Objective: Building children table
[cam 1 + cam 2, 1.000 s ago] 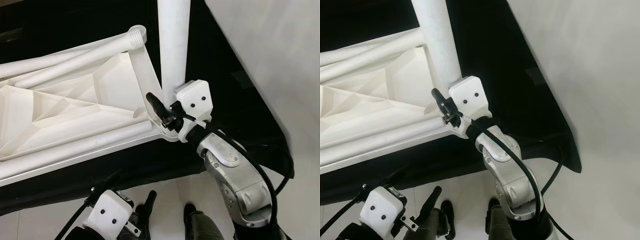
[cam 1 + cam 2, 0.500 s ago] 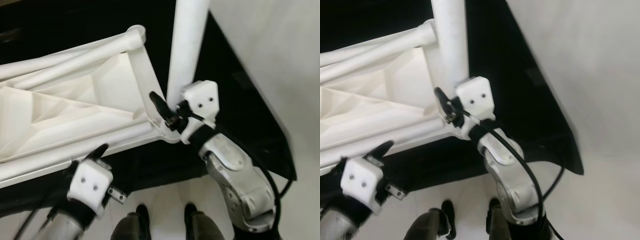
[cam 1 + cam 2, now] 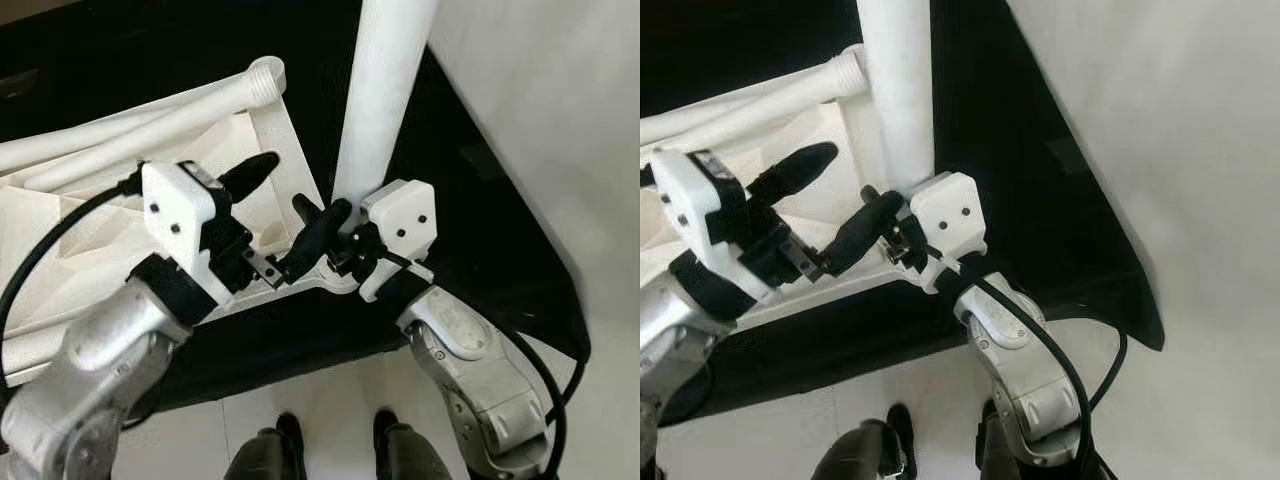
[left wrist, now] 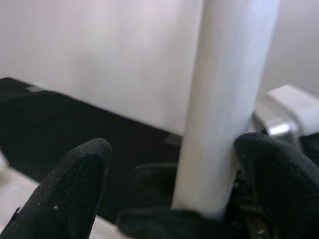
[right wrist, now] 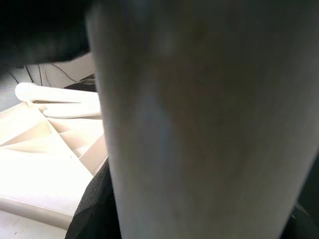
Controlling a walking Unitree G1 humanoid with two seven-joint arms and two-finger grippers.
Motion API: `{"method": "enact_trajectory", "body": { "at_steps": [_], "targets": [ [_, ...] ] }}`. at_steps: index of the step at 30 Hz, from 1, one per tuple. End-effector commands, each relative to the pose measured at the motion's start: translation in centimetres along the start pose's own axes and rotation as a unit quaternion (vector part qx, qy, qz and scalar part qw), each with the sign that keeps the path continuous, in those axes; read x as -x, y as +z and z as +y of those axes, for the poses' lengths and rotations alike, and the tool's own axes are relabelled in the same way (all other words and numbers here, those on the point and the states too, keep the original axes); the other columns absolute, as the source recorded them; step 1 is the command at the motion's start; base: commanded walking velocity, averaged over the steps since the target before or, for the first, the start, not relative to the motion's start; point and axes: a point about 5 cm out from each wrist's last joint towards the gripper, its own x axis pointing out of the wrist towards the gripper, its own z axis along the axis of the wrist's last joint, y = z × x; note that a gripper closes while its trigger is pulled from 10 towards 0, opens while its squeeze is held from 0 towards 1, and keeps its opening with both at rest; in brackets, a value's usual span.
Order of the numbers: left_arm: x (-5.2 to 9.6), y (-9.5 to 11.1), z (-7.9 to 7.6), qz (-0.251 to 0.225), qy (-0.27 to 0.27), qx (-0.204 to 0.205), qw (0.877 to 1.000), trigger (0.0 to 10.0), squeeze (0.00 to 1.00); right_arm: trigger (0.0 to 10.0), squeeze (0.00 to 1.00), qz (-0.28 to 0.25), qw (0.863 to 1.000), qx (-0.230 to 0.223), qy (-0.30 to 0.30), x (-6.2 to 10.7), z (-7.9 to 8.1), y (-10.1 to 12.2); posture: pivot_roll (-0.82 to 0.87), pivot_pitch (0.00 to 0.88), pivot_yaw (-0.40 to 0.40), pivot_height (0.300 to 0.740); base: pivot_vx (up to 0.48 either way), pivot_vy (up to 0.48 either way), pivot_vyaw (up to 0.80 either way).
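Note:
The white table top lies upside down on a black cloth. A white leg stands upright at its near right corner. My right gripper is shut on the leg's base, its white wrist block beside it. My left gripper is open, one finger over the table top and the other finger reaching to the leg's base. In the left wrist view the leg stands between my open fingers, nearer the right one. The right wrist view has the leg very close.
Two loose white legs lie along the table top's far edge, one with a threaded end. The black cloth ends at white floor on the right and near my feet.
My left arm has risen from down by my feet to the table's near right corner, with its open fingers now by the leg's base. The right gripper keeps its hold.

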Motion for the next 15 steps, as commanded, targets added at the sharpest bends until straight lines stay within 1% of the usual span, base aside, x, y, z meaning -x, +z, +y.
{"method": "enact_trajectory", "body": {
  "at_steps": [1,2,3,4,5,7,8,10,11,12,15],
  "targets": [
    [0.2,-0.1,-0.2,0.004,-0.010,0.007,1.000,10.0,0.00,10.0,0.00,0.137,0.989,-0.035,0.039,0.6,1.5,-5.3,0.03,0.348,0.122,0.740,0.000,0.000,0.00],
    [-0.2,0.2,0.0,0.006,-0.030,0.004,1.000,10.0,0.00,10.0,0.00,0.136,0.989,-0.033,0.044,0.5,1.7,-5.3,0.03,0.341,0.123,0.740,0.000,0.000,0.00],
    [-0.2,0.2,0.0,0.006,-0.030,0.004,1.000,10.0,0.00,10.0,0.00,0.136,0.989,-0.033,0.044,0.5,1.7,-5.3,0.03,0.341,0.123,0.740,0.000,0.000,0.00],
    [-0.8,0.7,0.4,0.006,-0.048,-0.001,0.999,10.0,0.00,10.0,0.00,0.133,0.989,-0.033,0.050,0.4,1.9,-5.3,0.03,0.335,0.123,0.740,0.000,0.000,0.00],
    [-0.8,0.7,0.4,0.006,-0.048,-0.001,0.999,10.0,0.00,10.0,0.00,0.133,0.989,-0.033,0.050,0.4,1.9,-5.3,0.03,0.335,0.123,0.740,0.000,0.000,0.00],
    [-2.0,1.9,1.0,-0.002,-0.075,-0.007,0.997,10.0,0.00,10.0,0.00,0.129,0.989,-0.031,0.060,0.2,2.2,-5.4,0.03,0.334,0.122,0.740,0.000,0.000,0.00],
    [-2.0,1.9,1.0,-0.002,-0.075,-0.007,0.997,10.0,0.00,10.0,0.00,0.129,0.989,-0.031,0.060,0.2,2.2,-5.4,0.03,0.334,0.122,0.740,0.000,0.000,0.00],
    [-3.1,3.0,1.4,-0.017,-0.094,-0.008,0.995,10.0,0.00,10.0,0.00,0.127,0.989,-0.030,0.067,0.2,2.5,-5.4,0.03,0.322,0.121,0.740,0.000,0.000,0.00],
    [-3.5,3.3,1.5,-0.021,-0.100,-0.008,0.995,10.0,0.00,10.0,0.00,0.126,0.989,-0.030,0.070,0.1,2.6,-5.4,0.03,0.322,0.121,0.740,0.000,0.000,0.00],
    [-3.5,3.3,1.5,-0.021,-0.100,-0.008,0.995,10.0,0.00,10.0,0.00,0.126,0.989,-0.030,0.070,0.1,2.6,-5.4,0.03,0.322,0.121,0.740,0.000,0.000,0.00],
    [-4.4,3.9,1.8,-0.022,-0.118,-0.022,0.993,10.0,0.00,10.0,0.00,0.123,0.989,-0.028,0.075,0.1,2.8,-5.4,0.03,0.316,0.122,0.740,0.000,0.000,0.00]
  ]
}}
